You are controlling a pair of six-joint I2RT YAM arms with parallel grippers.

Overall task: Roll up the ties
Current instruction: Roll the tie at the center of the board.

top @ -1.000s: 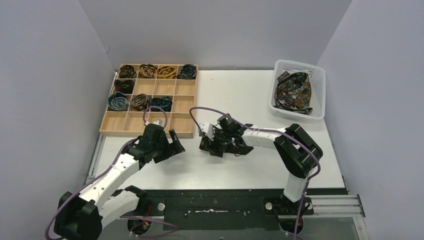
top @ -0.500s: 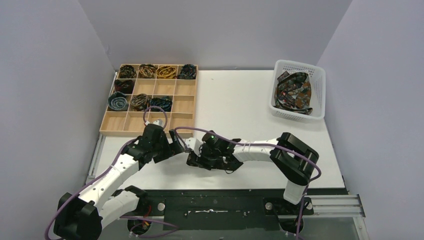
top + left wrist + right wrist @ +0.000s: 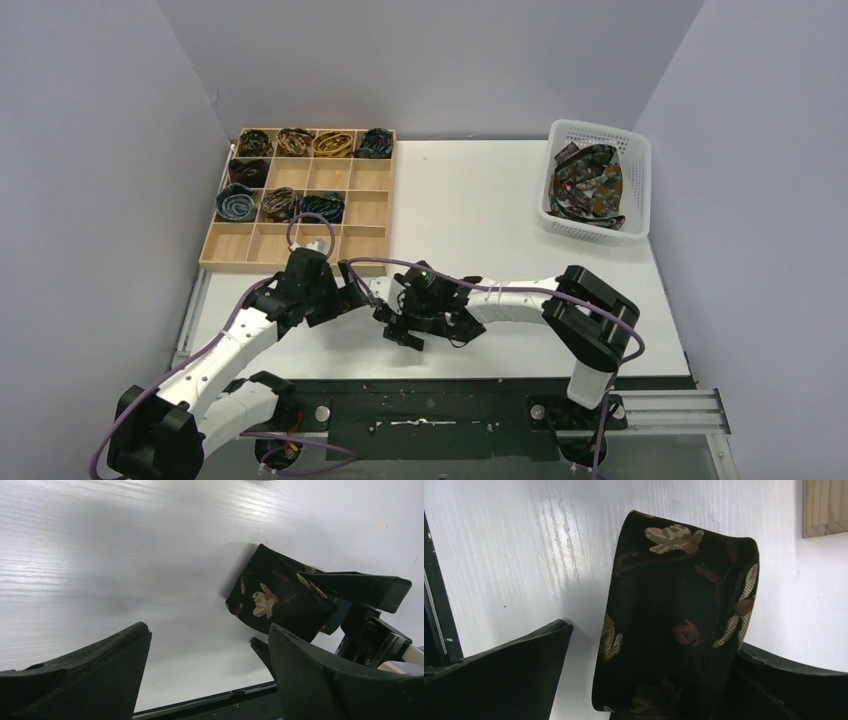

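A dark tie with gold and rust flowers, rolled into a small coil, stands on the white table between my right gripper's fingers. Those jaws are open: the left finger is clear of the coil, and the right finger sits against its side. The left wrist view shows the same coil just beyond my left gripper, which is open and holds nothing. From above, the two grippers nearly meet at the near middle of the table.
A wooden compartment tray at the far left holds several rolled ties. A white basket at the far right holds a heap of loose ties. The table's dark front edge runs in front of the grippers.
My right gripper carried the coil left and nearer, up to the left gripper, then opened its jaws off it. The left arm barely moved.
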